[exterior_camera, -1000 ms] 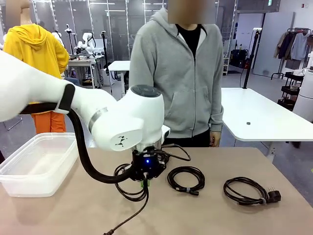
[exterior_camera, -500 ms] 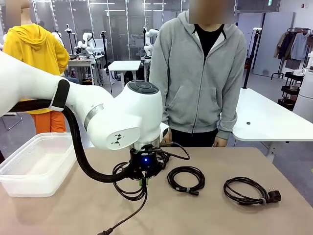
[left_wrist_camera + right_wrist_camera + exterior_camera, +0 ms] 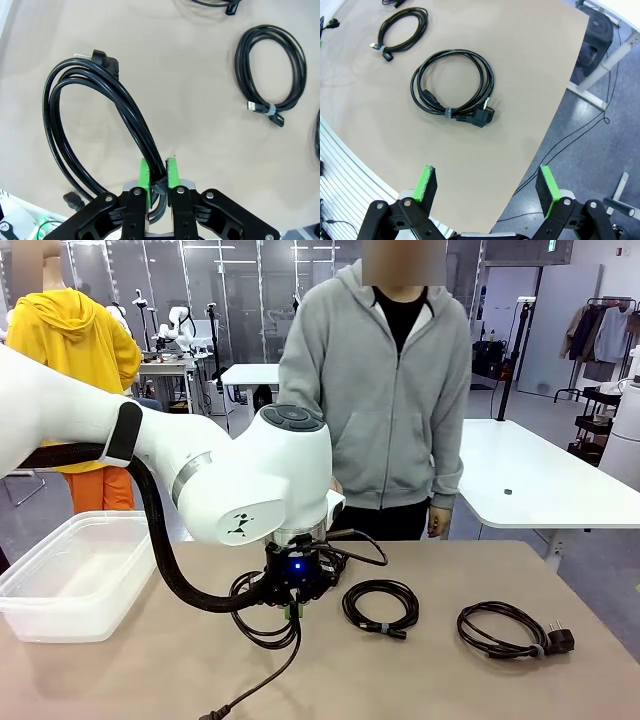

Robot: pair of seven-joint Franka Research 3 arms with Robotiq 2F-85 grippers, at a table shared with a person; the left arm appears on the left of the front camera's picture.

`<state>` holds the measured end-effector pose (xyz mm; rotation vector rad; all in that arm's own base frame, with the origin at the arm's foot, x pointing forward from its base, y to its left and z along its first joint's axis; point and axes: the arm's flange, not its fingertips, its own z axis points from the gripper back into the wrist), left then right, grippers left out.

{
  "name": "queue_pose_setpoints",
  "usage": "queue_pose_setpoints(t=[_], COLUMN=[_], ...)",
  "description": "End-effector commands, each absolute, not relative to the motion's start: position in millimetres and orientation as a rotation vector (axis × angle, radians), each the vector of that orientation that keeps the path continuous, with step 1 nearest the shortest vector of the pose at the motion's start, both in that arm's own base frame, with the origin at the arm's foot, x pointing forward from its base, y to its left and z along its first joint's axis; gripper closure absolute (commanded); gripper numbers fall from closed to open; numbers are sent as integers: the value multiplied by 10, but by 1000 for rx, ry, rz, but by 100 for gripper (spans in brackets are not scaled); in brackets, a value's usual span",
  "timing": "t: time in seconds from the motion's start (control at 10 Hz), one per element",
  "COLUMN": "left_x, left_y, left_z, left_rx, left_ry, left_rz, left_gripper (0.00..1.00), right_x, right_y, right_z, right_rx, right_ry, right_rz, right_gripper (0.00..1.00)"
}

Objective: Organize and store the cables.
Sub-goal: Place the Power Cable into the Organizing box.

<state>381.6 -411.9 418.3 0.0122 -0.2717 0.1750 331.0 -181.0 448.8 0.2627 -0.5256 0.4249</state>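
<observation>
Left hand [image 3: 158, 176] is clamped tight on the held cable [image 3: 131, 119], green pads squeezing the bundle right at its tie. The coil sits low over the desk [image 3: 150, 670], a little way right of the bin [image 3: 50, 618]; whether it's lifted clear, I can't tell.

Here are the worries, biggest first. Getting to the bin means a sideways carry, and that long loose tail [image 3: 262, 685] could drag on the desk, catch the bin's rim and end up draped outside. Then the coil itself: floppy loops pinched at one spot only, so they could sag open or slide out between the pads. Right hand [image 3: 486, 175] is spread wide and empty, well above the coil farthest from the bin.

Materials now.
- **Desk:** flat, matte and tan.
- **Bin:** translucent plastic, rectangular, with rounded corners and a lipped rim.
- **Held cable:** thick, glossy black cord that looks stiff enough to hold its arcs.
- **Middle coil [image 3: 382, 628]:** farther right of the bin, with thinner cord, neat round loops and a small flat connector.
- **Far coil [image 3: 449, 112]:** round and tied, with a chunky angled plug [image 3: 482, 116].
- **Strap tie [image 3: 160, 186]:** the smallest piece, dark and fuzzy-looking.
</observation>
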Motion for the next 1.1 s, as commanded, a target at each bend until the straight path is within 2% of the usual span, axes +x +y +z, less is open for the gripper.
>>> queue_pose_setpoints(t=[0.0,0.2,0.3,0.4,0.6,0.8,1.0], left_x=[3799,3683,3640,3608,3498,3472,3416], left_y=[-3779,-3187,-2968,-2841,-2439,-1742,-1205], left_z=[4466,4953,5249,5365,5583,5865,5978], left_rx=[-26,0,-82,-54,-47,-182,-215], left_ry=[-311,-399,-447,-483,-534,-535,-546], left_rz=[164,104,113,134,29,91,163], left_gripper=[84,84,84,84,84,84,84], right_x=[3304,3304,3304,3304,3304,3304,3304], right_y=[-1806,-1806,-1806,-1806,-1806,-1806,-1806], right_z=[4498,4498,4498,4498,4498,4498,4498], right_rx=[267,267,267,267,267,267,267], right_ry=[-515,-515,-515,-515,-515,-515,-515], right_rz=[419,419,419,419,419,419,419], right_gripper=[0,0,0,0,0,0,0])
